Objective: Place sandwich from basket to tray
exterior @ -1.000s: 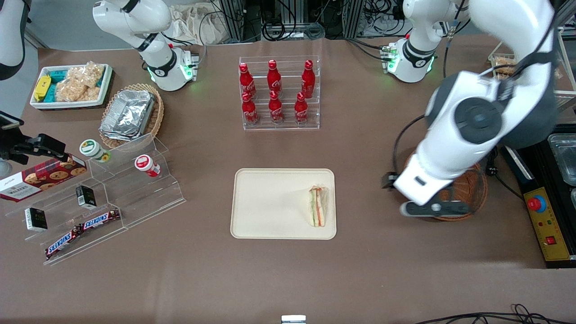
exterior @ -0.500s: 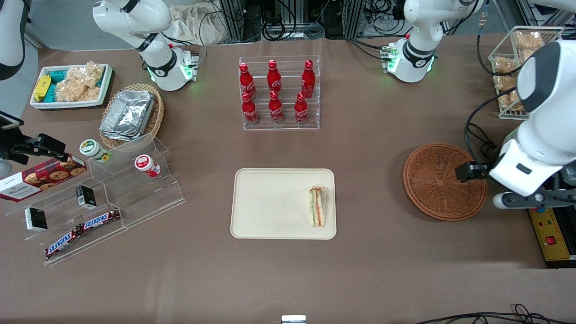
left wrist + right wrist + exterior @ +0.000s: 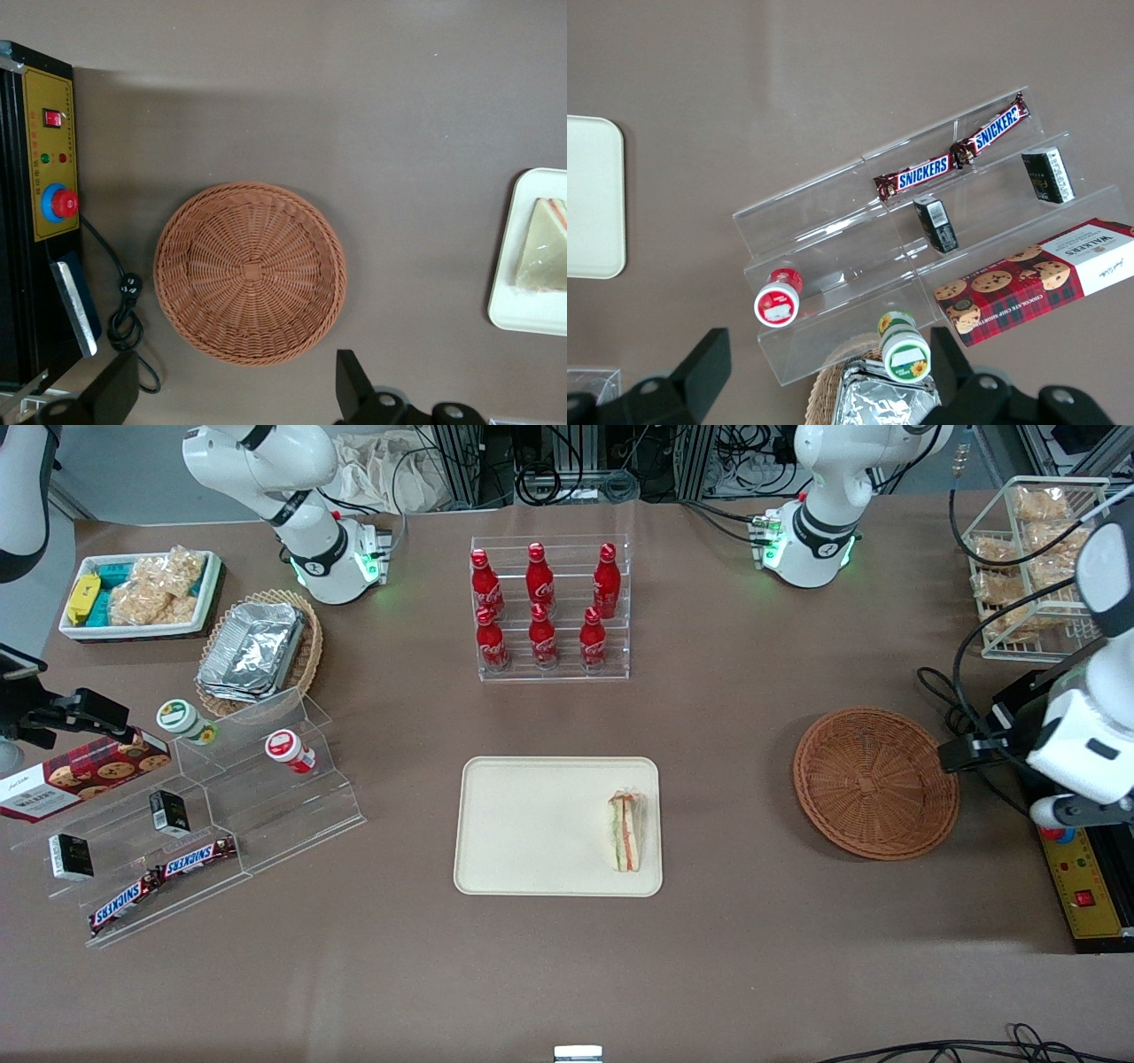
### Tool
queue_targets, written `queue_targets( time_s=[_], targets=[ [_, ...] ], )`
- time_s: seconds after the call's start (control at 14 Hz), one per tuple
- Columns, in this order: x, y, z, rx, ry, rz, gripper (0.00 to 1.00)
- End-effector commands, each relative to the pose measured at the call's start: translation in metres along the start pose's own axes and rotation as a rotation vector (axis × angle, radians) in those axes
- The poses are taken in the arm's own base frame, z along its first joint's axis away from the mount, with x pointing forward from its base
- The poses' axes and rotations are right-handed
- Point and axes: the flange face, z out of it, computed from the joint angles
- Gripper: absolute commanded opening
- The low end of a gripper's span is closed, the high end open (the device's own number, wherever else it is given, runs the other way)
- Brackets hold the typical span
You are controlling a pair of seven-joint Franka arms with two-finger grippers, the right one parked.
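Note:
The wrapped sandwich (image 3: 625, 832) lies flat on the cream tray (image 3: 532, 824), at the tray's end nearest the basket; one corner of it shows in the left wrist view (image 3: 542, 257) on the tray (image 3: 523, 314). The round reddish-brown basket (image 3: 875, 782) (image 3: 251, 271) sits with nothing in it. My left gripper (image 3: 232, 359) is open and holds nothing. It hangs high up, just off the basket's rim toward the working arm's end of the table, short of the black control box (image 3: 1076, 872).
A rack of red bottles (image 3: 549, 611) stands farther from the front camera than the tray. A wire rack of bagged snacks (image 3: 1028, 567) and a black cable (image 3: 124, 310) are near the control box. An acrylic shelf with snacks (image 3: 221, 815) lies toward the parked arm's end.
The left arm has swung away from above the basket toward the working arm's end of the table and risen, uncovering the whole basket. The sandwich has stayed on the tray.

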Motion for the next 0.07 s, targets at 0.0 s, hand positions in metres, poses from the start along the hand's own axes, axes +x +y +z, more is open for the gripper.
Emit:
queue_targets(
  time_s=[0.0],
  targets=[
    [-0.015,-0.0142,-0.0106,-0.018,-0.002,0.005,1.0]
  ],
)
